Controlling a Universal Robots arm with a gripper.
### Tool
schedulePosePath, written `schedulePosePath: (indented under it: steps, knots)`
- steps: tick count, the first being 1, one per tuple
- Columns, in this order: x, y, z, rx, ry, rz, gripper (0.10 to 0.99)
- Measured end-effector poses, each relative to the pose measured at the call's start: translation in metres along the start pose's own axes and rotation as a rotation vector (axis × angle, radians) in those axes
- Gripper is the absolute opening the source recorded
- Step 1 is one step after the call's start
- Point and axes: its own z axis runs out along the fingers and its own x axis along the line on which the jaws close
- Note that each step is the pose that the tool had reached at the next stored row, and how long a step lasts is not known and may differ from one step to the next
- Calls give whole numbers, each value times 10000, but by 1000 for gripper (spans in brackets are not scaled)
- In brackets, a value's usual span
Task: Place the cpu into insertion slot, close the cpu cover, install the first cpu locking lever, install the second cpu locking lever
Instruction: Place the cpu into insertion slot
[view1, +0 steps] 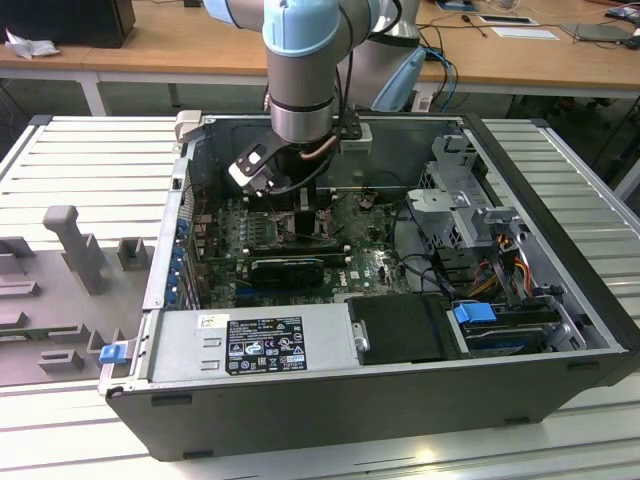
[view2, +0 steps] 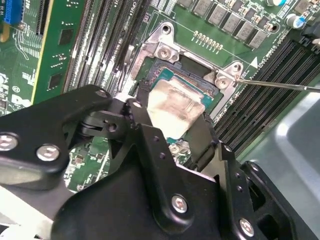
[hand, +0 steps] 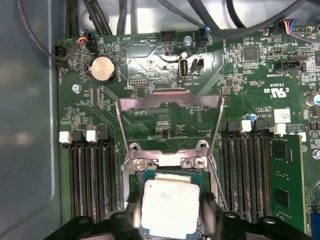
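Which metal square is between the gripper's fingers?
The cpu, the solid silvery chip at the insertion slot; the cpu cover is a windowed frame, hinged open.

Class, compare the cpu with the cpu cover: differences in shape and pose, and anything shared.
The cpu is a solid square plate; the cpu cover is a frame with a window. The cpu sits over the insertion slot between the jaws; the cpu cover is swung open, off it. Both look silvery.
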Motion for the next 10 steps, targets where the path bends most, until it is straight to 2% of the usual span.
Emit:
schedulePosePath:
  steps: [1, 4, 7, 10]
  knots:
    - [1, 2, 1, -4, 4, 19, 537]
    - [2, 5, -29, -6, 9, -19, 537]
    - [1, 2, -30, 17, 50, -939, 537]
    - [-1, -28, -31, 20, 63, -1153, 537]
